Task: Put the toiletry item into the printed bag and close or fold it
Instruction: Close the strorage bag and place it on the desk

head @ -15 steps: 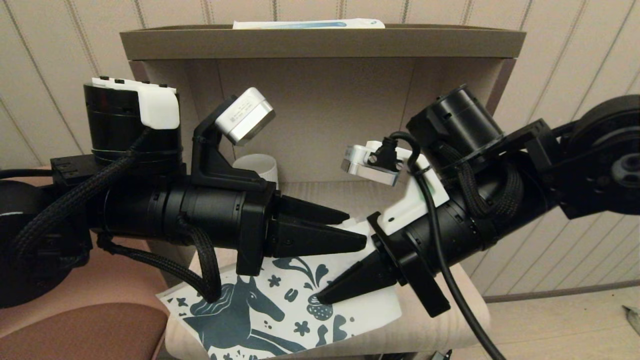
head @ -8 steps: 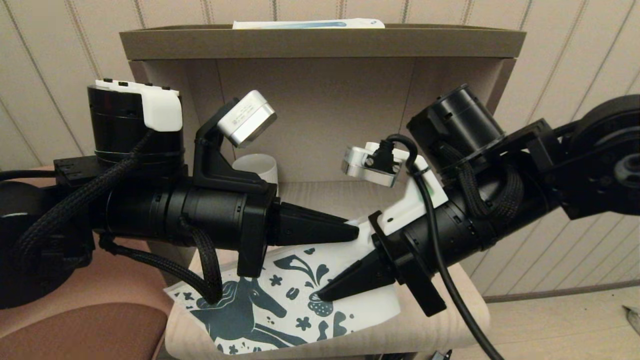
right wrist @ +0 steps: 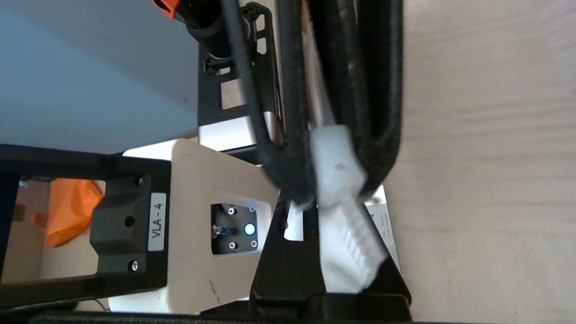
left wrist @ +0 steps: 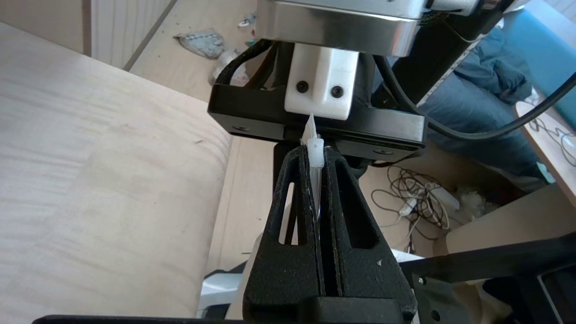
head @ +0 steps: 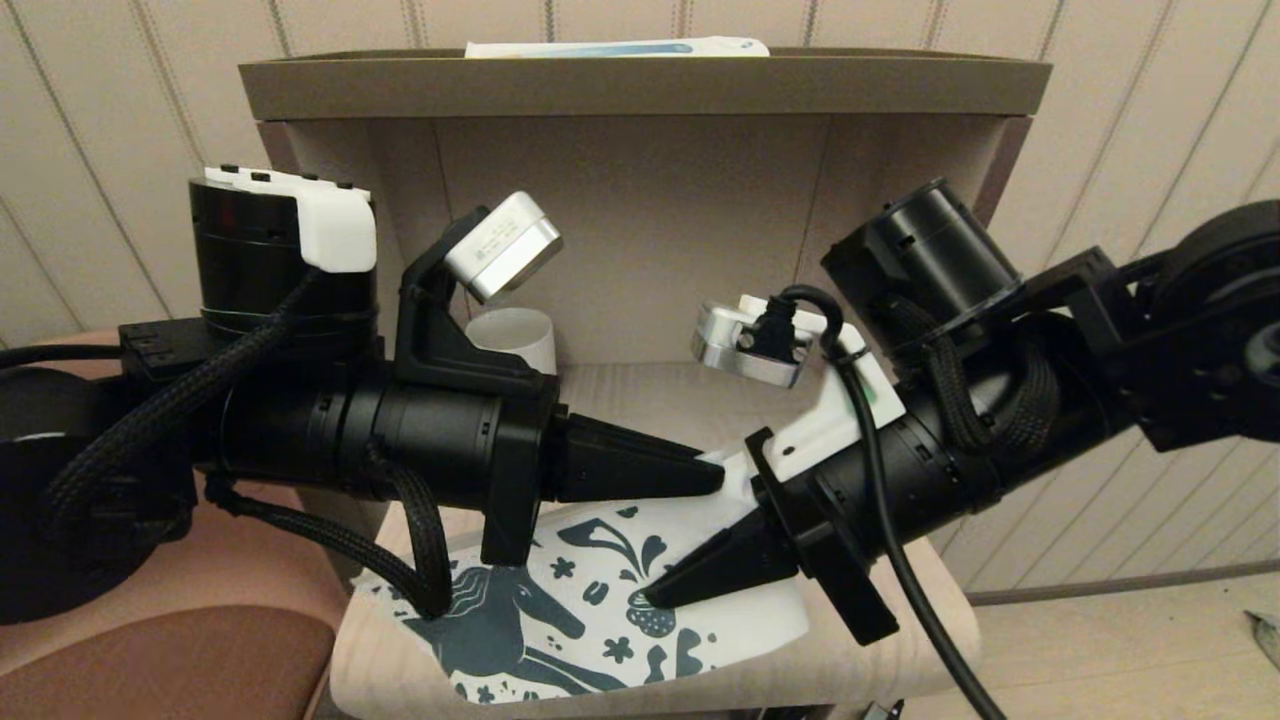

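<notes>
The printed bag [head: 590, 610], white with a dark teal horse and small teal motifs, lies at about 6 o'clock in the head view, draped on a pale wood-grain tabletop [head: 880, 650] that fills the lower middle of the scene. Its upper right corner is raised off the tabletop. The left hand [head: 715, 478] reaches in level from 9 o'clock, its fingers pressed together on that raised white edge; the left wrist view shows a thin white strip with a zip slider pinched between the closed black fingers [left wrist: 297, 211]. The right hand [head: 655, 597] comes in from 3 o'clock, angled down, its fingers together and its tip on the bag's printed face near a dotted round motif. In the right wrist view a blurred white ridged piece [right wrist: 346, 216] sits at its fingers; whether it is gripped cannot be told.

Behind the bag, at 12 o'clock, a beige open-fronted shelf unit [head: 640, 90] stands against a wall of pale vertical panelling [head: 1150, 110]. A white mug [head: 518, 335] stands in its recess, partly hidden by the left arm. A white and blue tube [head: 620, 47] lies on the unit's top. At 8 o'clock is a reddish-brown seat [head: 170, 670]; at 4 o'clock, pale wooden floor [head: 1120, 650].
</notes>
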`<state>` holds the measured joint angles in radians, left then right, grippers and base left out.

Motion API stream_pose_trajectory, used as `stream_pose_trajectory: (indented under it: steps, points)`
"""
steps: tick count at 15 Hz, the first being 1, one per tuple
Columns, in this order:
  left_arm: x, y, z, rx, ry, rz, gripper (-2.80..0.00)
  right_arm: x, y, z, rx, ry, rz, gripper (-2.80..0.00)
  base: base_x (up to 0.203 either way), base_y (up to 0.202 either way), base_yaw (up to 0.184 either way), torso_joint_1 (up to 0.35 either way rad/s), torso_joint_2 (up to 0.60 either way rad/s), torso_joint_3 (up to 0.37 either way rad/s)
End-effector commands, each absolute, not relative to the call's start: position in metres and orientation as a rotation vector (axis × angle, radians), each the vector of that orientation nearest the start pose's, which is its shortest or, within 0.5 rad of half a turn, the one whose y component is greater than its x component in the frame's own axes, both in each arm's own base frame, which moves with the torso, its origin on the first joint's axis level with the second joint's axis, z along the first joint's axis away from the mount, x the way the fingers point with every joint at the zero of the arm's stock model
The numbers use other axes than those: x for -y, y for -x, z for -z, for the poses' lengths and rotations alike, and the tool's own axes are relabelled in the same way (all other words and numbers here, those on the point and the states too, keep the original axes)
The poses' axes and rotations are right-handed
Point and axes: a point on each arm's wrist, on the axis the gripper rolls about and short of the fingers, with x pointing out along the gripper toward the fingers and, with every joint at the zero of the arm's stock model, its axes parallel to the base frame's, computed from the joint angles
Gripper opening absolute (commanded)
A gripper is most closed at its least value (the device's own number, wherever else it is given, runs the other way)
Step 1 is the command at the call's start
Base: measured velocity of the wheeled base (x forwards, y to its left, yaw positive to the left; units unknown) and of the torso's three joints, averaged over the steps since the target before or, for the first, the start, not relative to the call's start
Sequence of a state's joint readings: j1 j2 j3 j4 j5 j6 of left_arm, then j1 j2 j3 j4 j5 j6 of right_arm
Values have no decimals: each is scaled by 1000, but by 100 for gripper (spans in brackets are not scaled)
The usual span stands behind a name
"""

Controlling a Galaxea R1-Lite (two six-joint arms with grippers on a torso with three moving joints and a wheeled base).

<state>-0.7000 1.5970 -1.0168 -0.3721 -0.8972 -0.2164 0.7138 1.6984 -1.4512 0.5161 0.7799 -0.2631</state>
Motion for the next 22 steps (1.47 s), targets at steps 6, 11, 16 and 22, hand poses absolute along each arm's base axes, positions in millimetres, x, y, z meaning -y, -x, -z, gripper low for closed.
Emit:
stream_pose_trajectory:
  steps: [6,11,16,22]
  points:
    - [199,-209,-247,-406,192,1562,-280,-193,-205,-271,-594,188,-1517,-280,0,0,0,0,0,0]
    - [199,-209,-244,-413,192,1561,-280,-180,-199,-278,-569,184,-1490,-280,0,0,0,0,0,0]
    - [199,-209,-244,-411,189,1561,-280,-162,-199,-285,-533,177,-1441,-280,0,0,0,0,0,0]
    - [199,-210,-244,-414,190,1561,-280,-152,-199,-287,-523,172,-1409,-280,0,0,0,0,0,0]
